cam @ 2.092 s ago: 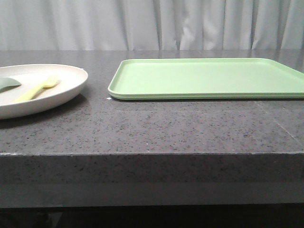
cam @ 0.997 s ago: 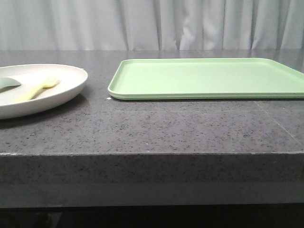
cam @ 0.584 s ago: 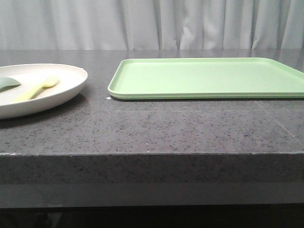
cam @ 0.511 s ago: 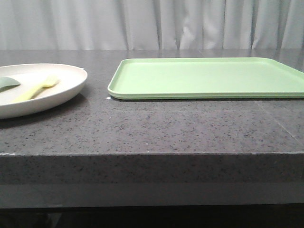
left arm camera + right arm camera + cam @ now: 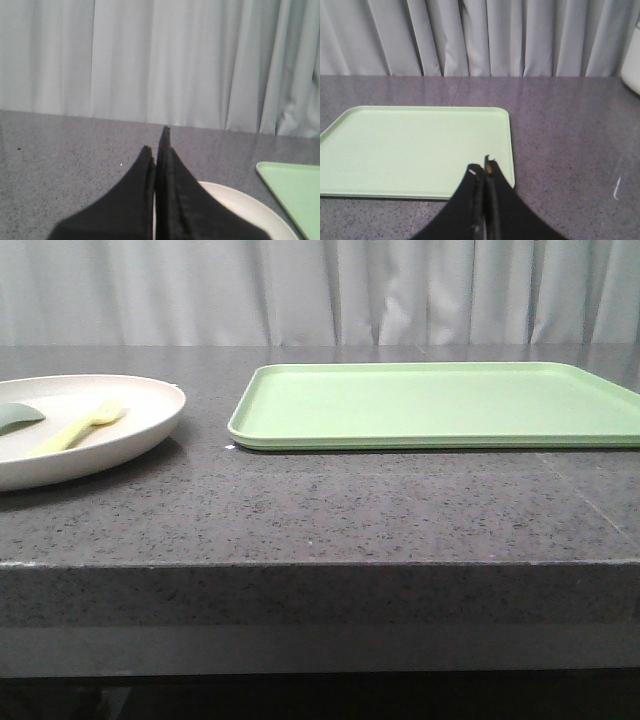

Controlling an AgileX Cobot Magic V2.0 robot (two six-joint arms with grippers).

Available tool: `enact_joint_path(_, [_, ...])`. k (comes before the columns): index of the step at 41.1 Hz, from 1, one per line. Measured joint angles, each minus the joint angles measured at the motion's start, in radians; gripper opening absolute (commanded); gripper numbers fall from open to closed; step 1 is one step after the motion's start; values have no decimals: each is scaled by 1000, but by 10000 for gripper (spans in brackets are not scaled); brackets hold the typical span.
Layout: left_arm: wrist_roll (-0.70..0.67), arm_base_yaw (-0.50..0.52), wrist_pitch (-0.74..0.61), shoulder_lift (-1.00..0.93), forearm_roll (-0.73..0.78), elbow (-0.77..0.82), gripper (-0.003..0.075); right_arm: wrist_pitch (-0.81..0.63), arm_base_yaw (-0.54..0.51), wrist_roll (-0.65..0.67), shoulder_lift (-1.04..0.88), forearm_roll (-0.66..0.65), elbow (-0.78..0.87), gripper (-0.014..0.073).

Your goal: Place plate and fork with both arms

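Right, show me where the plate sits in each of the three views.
Front view: the plate lies at the left edge, on the table, holding the fork.
Left wrist view: only part of its rim shows, behind the shut left gripper.
Right wrist view: not in it.
Shared landmark: the green tray lies beside the plate in the front view; its corner shows in the left wrist view, and most of it in the right.

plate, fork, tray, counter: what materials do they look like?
Plate: matte cream, probably plastic or melamine; no glaze shine.
Fork: pale yellow plastic, thick and dull.
Tray: light green matte plastic, with a moulded raised rim.
Counter: speckled dark grey stone or composite, slightly glossy farther back.
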Motion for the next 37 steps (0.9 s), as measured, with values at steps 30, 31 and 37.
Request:
enact_joint_path(30, [0, 0, -21, 140, 6, -59, 650, 10, 8, 0, 122, 0, -35, 643])
enact_joint_path(31, [0, 0, -23, 140, 3, -59, 643, 10, 8, 0, 122, 0, -35, 643])
enact_joint_path(37, [0, 0, -45, 173, 3, -74, 620, 8, 8, 0, 122, 0, -35, 643])
